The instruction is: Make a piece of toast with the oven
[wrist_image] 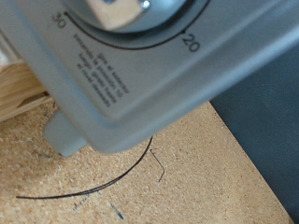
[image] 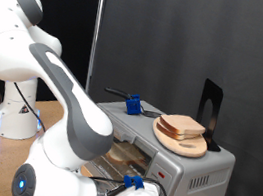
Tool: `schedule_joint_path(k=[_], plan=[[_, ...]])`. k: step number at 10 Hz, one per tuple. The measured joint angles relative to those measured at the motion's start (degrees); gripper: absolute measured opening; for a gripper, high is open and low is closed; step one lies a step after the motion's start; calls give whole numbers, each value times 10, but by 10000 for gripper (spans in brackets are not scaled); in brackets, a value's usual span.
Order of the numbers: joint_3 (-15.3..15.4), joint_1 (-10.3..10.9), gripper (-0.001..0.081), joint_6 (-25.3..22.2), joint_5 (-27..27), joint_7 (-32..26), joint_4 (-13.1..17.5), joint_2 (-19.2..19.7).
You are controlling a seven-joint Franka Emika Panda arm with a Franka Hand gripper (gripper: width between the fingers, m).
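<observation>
Two slices of bread lie stacked on a round light-wood board (image: pixel 180 143) on top of the silver-grey oven (image: pixel 205 173) at the exterior view's right. My gripper (image: pixel 139 194), with blue fingertips, sits low at the oven's front, close to its control panel. The wrist view's upper part is filled by that grey panel (wrist_image: pixel 140 89), with a round knob (wrist_image: pixel 121 7) at the frame's edge and dial marks 20 and 30. My fingers do not show in the wrist view, and nothing is seen between them.
A black upright bracket (image: pixel 209 109) stands behind the board. A blue-and-black tool (image: pixel 130 104) lies on the oven's top. A thin black cable (wrist_image: pixel 93 189) runs over the cork tabletop (wrist_image: pixel 196 177). The arm's white base (image: pixel 16 109) stands at the exterior view's left.
</observation>
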Motion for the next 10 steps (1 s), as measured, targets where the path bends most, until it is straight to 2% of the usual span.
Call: schedule_joint_path(k=[1,3,5,7,10], plan=[[10,-9,0,27,13,-60,-13,2],[47,-47,0,73,58,-201,-49,18],[79,-87,0,76,96,-312,-74,46],[94,-110,0,75,118,-359,-91,61],[99,-122,0,75,139,-377,-106,63]])
